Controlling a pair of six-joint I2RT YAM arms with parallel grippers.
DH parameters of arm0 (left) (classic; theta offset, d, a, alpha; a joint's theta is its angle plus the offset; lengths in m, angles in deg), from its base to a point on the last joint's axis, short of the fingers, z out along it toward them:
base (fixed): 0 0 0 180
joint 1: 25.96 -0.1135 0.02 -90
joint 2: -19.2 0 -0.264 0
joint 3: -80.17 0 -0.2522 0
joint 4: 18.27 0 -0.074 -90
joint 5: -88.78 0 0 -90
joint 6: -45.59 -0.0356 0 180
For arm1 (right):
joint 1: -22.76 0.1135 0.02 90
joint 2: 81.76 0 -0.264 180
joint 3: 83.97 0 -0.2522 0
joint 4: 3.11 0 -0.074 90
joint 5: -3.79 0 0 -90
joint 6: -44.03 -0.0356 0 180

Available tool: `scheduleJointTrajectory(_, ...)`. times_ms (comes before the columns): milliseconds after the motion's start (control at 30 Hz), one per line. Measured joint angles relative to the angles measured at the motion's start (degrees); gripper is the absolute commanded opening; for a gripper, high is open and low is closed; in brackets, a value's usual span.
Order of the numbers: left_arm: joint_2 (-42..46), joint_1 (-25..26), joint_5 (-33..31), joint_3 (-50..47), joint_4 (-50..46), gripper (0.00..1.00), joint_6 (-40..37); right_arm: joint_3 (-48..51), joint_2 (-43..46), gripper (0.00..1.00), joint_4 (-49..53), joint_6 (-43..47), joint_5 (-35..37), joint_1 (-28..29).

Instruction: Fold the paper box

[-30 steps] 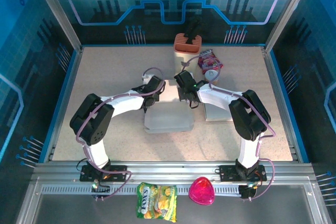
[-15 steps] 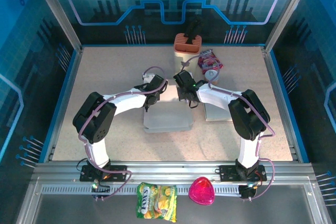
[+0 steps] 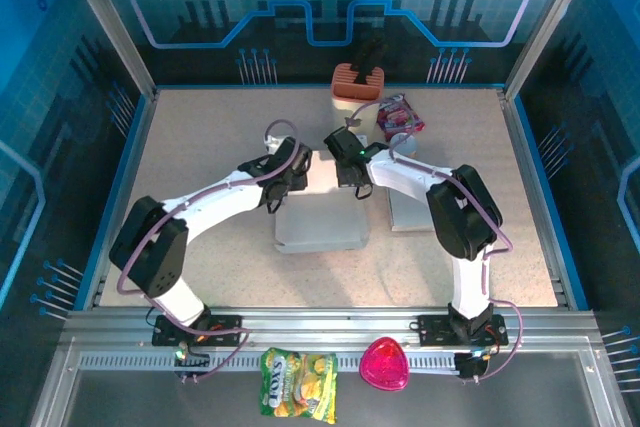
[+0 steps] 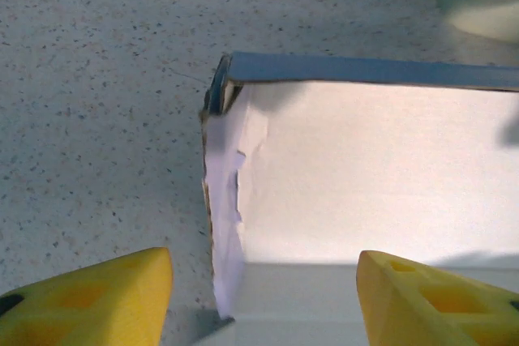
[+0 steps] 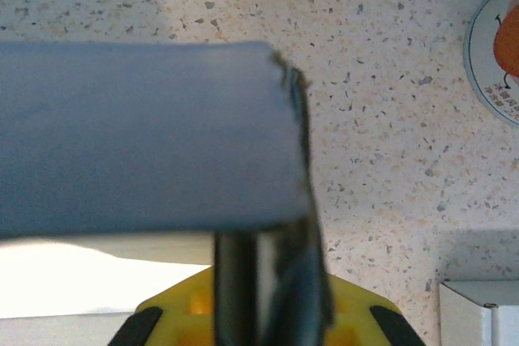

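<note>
Yellow fingers point(image 4: 97, 293) of my left gripper point(image 4: 263, 273) are spread with only air between them. They hang just off the ragged left end of the paper box's point(image 4: 373, 168) raised wall and touch nothing. My guess is I'm lined up there to take that loose, crumpled side flap next. My right gripper point(image 5: 259, 269) is pressed together, pinching the thin right-hand edge of the same wall, whose grey-blue outer face runs off to its left. I read that pinch as a brace that keeps the wall upright so it won't flop while the other side gets worked. From above, the box sits mid-table point(image 3: 200, 127), with its low tray part toward the arm bases and the standing wall on the far side, and both arms reach in from either flank. The fold looks partway done: one wall is up and the left corner isn't tucked. A white flat block point(image 3: 410, 212) lies just right of the box. An orange-topped container point(image 3: 358, 87) and a red pouch point(image 3: 398, 117) stand behind the box, clear of it. The risk is tearing that corner further.
</note>
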Motion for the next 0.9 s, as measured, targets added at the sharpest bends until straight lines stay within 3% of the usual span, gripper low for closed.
scheduleJointTrajectory(200,7.9,-0.2,3.8,-1.9,-3.2,0.59,2.4,-0.5,0.1,0.00,2.4,-4.9,-1.5,-0.4)
scheduleJointTrajectory(400,21.0,-0.2,5.3,-4.3,-8.3,0.55,5.4,-0.5,1.0,0.00,7.3,-13.1,-5.0,-0.7)
scheduleJointTrajectory(533,28.4,0.1,7.2,-4.4,-12.6,0.52,7.6,0.1,1.8,0.00,10.6,-20.3,-10.1,-1.3)
scheduleJointTrajectory(900,36.8,5.4,9.5,-5.1,-26.1,0.46,9.4,11.2,7.9,0.00,12.9,-46.6,-26.4,-3.7)
